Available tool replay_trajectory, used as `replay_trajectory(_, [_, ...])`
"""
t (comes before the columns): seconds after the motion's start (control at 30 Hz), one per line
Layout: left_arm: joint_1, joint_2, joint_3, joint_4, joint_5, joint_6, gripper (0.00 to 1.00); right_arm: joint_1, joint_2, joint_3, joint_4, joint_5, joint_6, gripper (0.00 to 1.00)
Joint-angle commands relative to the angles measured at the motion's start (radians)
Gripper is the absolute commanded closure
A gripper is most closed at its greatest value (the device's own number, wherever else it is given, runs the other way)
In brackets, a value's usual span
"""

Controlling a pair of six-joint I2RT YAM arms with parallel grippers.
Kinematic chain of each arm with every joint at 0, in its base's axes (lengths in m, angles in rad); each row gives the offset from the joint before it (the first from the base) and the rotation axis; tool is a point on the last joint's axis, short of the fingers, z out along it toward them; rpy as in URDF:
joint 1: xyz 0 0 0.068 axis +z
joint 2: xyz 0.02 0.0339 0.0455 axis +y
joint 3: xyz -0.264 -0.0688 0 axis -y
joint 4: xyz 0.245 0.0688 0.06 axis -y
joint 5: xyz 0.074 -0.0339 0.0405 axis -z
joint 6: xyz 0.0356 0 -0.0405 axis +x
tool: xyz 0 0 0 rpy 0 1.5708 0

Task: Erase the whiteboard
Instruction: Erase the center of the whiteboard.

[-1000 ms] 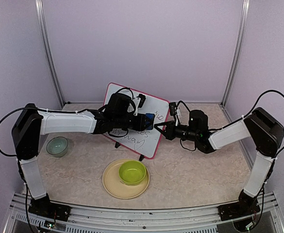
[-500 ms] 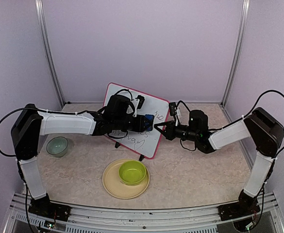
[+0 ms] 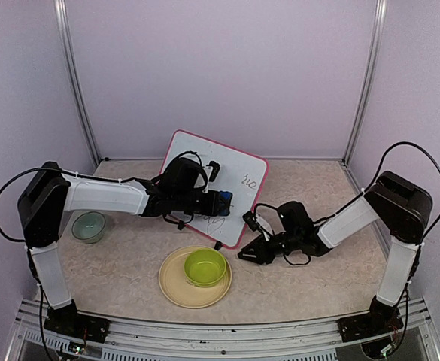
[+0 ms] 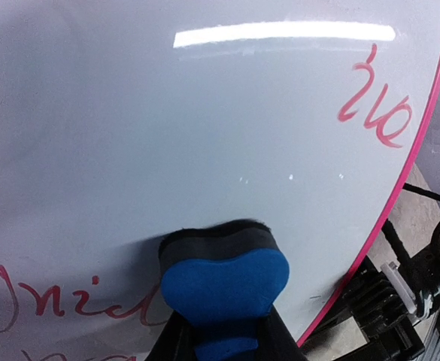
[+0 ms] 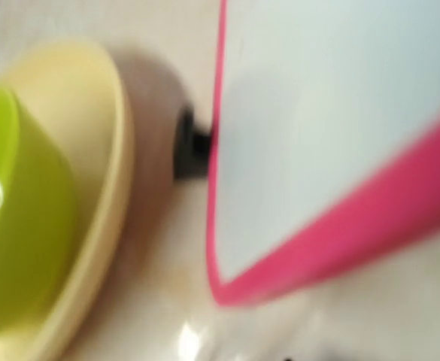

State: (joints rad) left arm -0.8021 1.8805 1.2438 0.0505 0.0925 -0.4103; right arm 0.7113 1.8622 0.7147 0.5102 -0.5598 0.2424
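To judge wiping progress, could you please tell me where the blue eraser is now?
In the left wrist view, the blue, black-felted eraser, gripped by the left gripper, presses on the pink-framed whiteboard near its right edge.

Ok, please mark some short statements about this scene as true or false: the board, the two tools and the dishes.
1. The left tool holds a blue eraser against the whiteboard. True.
2. The whiteboard is wiped fully clean. False: red writing shows near its right edge, and more at the lower left in the left wrist view.
3. The green bowl sits on the cream plate. True.
4. The right tool is up at the whiteboard's top edge. False: it is low over the table, near the board's lower corner.
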Motion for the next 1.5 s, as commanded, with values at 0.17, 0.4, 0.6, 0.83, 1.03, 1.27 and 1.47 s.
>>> replay_trajectory(0.17, [0.004, 0.019, -0.028, -0.037, -0.027, -0.004, 0.95, -0.023, -0.053, -0.034, -0.068, -0.039, -0.003, 0.58])
replay_trajectory(0.4, [0.006, 0.008, -0.033, -0.038, -0.03, 0.004, 0.95, -0.036, -0.259, -0.055, -0.173, 0.036, 0.048, 0.34])
replay_trajectory(0.6, [0.006, -0.007, -0.041, -0.02, -0.023, 0.002, 0.95, -0.079, -0.467, -0.004, -0.308, 0.112, 0.044, 0.21])
replay_trajectory(0.83, [0.004, -0.019, -0.048, -0.012, -0.018, 0.001, 0.95, -0.2, -0.522, 0.117, -0.416, 0.12, 0.048, 0.2])
replay_trajectory(1.03, [0.004, -0.034, -0.05, -0.013, -0.022, -0.001, 0.95, -0.317, -0.481, 0.22, -0.395, 0.063, 0.072, 0.2])
replay_trajectory(1.27, [0.002, -0.028, -0.015, -0.035, -0.033, -0.004, 0.95, -0.359, -0.314, 0.369, -0.281, -0.066, 0.138, 0.2])
replay_trajectory(1.47, [-0.002, -0.035, 0.074, -0.103, -0.074, 0.022, 0.95, -0.358, -0.178, 0.482, -0.222, -0.165, 0.183, 0.27])
